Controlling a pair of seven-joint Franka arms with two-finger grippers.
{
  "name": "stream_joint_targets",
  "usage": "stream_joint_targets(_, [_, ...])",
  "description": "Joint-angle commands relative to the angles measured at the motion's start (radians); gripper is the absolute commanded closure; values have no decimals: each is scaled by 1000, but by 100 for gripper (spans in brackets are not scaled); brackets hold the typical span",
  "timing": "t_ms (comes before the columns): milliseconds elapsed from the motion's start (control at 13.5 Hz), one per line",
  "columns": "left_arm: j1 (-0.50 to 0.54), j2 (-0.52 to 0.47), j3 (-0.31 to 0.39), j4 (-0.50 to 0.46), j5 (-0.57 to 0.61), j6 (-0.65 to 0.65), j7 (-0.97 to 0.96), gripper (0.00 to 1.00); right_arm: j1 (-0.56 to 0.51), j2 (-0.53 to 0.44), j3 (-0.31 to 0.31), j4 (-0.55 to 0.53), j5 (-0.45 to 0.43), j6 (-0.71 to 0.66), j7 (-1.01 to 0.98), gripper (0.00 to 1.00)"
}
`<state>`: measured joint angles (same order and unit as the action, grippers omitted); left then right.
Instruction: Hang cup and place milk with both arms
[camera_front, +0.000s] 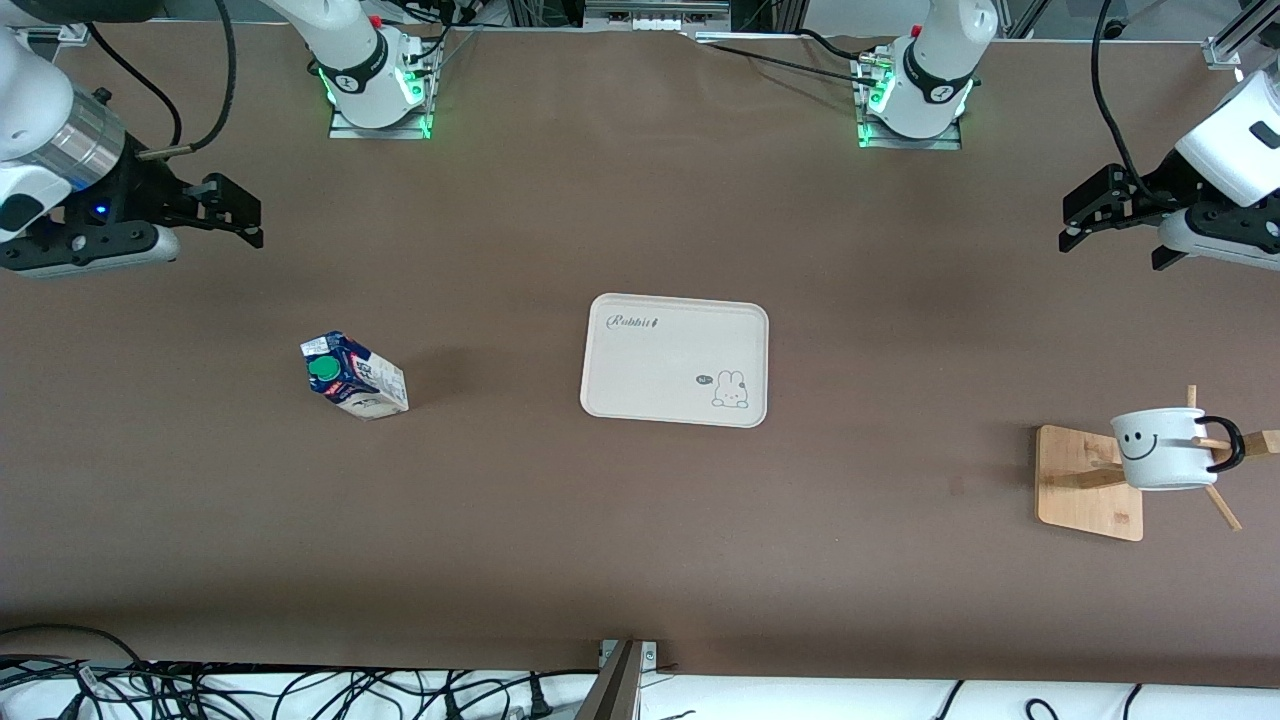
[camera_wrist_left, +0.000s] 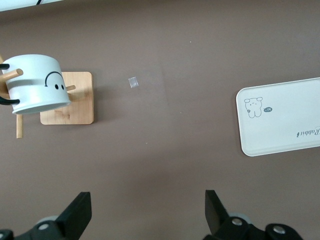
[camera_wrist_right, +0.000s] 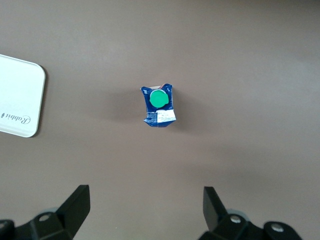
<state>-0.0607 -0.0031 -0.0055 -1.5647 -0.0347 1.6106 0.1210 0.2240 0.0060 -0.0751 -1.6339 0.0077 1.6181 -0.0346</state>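
Showing one cup on rack, one milk, one tray.

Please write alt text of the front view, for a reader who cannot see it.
A white cup with a smiley face hangs on a wooden rack toward the left arm's end of the table, a milk carton stands toward the right arm's end, and a cream tray lies between them. The left gripper and right gripper hover open, holding nothing.

Brown matte table fills scene under even overhead light. Black cables tangled on white floor along near edge. Aluminium frame rails along top edge.
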Motion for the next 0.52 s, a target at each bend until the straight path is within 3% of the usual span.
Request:
stream_joint_targets(0, [-1, 12, -2, 38, -11, -21, -11, 0, -2, -8, 3, 13, -3, -21, 15, 0])
stream_joint_targets(444, [-1, 12, -2, 40, -10, -21, -12, 0, -2, -6, -2, 13, -3, -17, 15, 0])
